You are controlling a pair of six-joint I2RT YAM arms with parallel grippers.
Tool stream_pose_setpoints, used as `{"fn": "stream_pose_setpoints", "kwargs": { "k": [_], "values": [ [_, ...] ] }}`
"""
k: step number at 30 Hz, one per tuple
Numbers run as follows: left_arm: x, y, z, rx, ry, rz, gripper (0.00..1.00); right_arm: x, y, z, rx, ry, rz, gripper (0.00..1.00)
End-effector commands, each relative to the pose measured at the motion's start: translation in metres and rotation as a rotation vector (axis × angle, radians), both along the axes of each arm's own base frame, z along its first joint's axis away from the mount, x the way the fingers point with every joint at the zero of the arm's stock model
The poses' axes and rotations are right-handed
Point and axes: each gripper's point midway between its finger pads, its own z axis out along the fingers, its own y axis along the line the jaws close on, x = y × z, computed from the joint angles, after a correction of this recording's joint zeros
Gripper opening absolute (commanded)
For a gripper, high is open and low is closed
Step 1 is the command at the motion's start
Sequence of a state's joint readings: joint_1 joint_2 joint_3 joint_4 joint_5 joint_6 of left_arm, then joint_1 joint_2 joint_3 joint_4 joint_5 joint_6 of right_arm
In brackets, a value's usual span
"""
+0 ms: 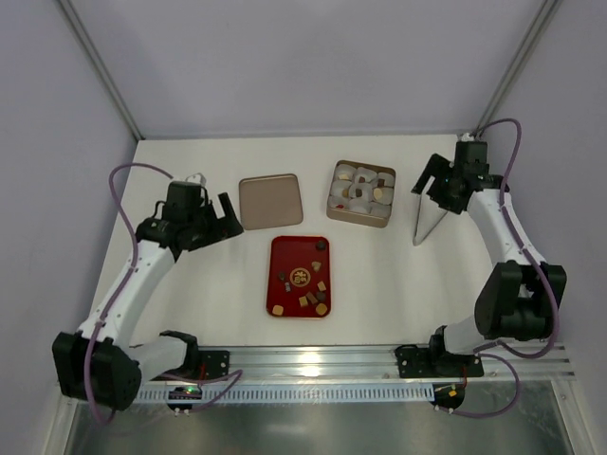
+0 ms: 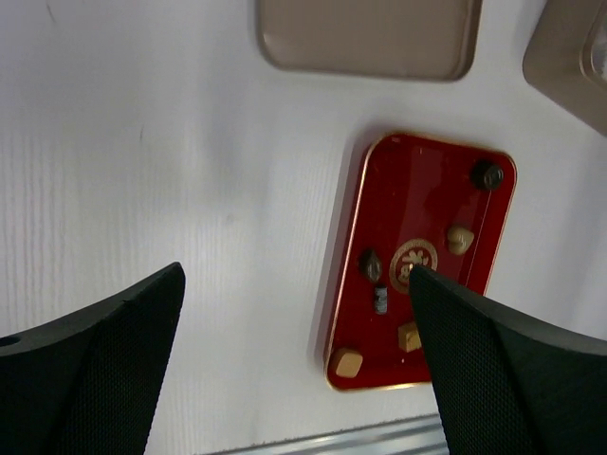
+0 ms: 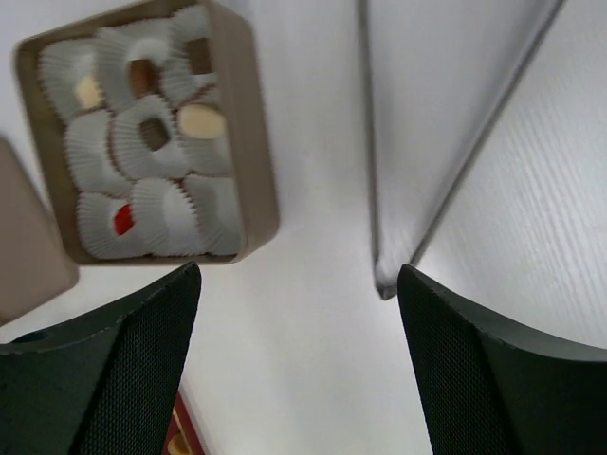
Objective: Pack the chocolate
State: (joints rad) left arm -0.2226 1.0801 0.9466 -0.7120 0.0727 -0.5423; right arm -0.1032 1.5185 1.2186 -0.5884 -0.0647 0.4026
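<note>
White tabletop (image 1: 228,303), grey walls (image 1: 285,57). Nearest, a red rectangular tray (image 1: 285,251) holds most of the loose chocolate (image 1: 308,300), spread for picking. The left gripper (image 2: 296,275) hovers beside it, wide open and empty. Farther off sits the lidless tan tin (image 1: 361,224) of white paper cups (image 3: 213,204), partly filled, with the right gripper (image 3: 300,273) gaping empty alongside.

Top cam: high behind arm bases, facing down on whole counter (image 1: 398,275). Left wrist cam close past left hand (image 2: 294,273) onto red tray (image 2: 427,180), right past right hand (image 3: 299,273) onto tan box (image 3: 256,142); top shares both.
</note>
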Motion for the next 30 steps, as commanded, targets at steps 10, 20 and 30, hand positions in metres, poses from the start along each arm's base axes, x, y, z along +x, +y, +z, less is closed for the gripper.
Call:
{"fn": "stream_pose_setpoints", "kwargs": {
  "k": [10, 20, 30],
  "values": [
    [0.171, -0.010, -0.048, 0.166, 0.040, 0.051, 0.73, -0.006, 0.169, 0.115, 0.089, -0.300, 0.434, 0.80],
    [0.241, -0.013, -0.102, 0.283, 0.126, 0.014, 0.54, -0.009, 0.206, 0.100, 0.114, -0.269, 0.570, 0.78],
    [0.214, 0.001, -0.142, 0.344, 0.235, -0.005, 0.45, -0.012, 0.220, 0.080, 0.111, -0.216, 0.613, 0.77]
  ]
}}
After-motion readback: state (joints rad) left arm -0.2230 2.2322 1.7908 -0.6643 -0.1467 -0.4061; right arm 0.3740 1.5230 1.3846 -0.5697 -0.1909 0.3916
